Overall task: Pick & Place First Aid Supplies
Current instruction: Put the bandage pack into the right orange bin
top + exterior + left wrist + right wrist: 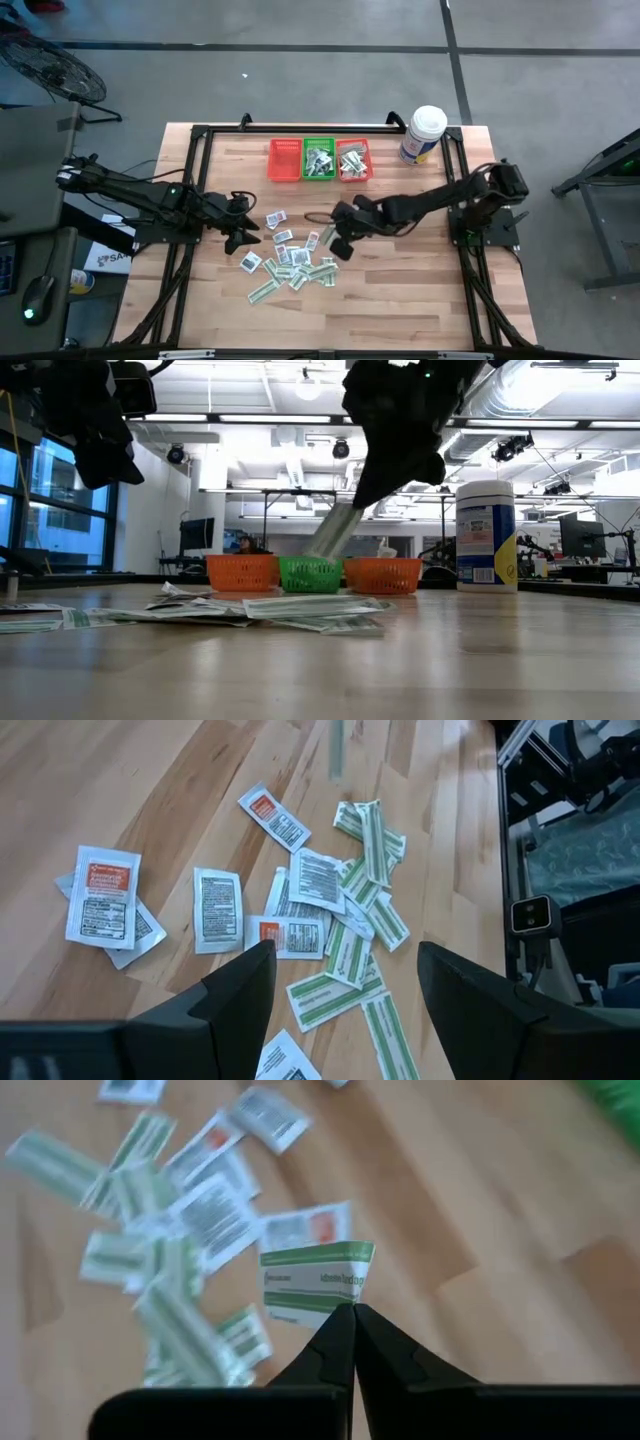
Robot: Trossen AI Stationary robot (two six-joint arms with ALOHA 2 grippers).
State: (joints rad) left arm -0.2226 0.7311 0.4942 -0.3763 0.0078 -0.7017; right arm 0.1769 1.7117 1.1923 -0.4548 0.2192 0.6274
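The first aid supplies, small white packets and green-and-white strips, lie scattered flat on the wooden table [420, 290] in a pile [290, 262] [330, 910] near its middle. My right gripper [338, 238] [353, 1312] hangs above the pile's right side, shut on one green-and-white strip [315, 1280] [335, 535]. My left gripper [250, 222] [345, 985] stands open above the pile's left side, nothing between its fingers. More packets lie in the green basket [319, 160] and the right red basket [354, 160]. My right gripper pinches one end of the strip [345, 1300] between its two fingertips, only at their free ends. The fingers slant down from the table's right side. The strip hangs slanted below the fingers [335, 535], lifted clear of the table and the pile.
Three small mesh baskets stand in a row at the far side; the left red one [285, 160] shows no packets. A white tub with a blue label [424, 133] [485, 535] stands at the far right corner. Black frame rails [200, 180] run along the table's edges.
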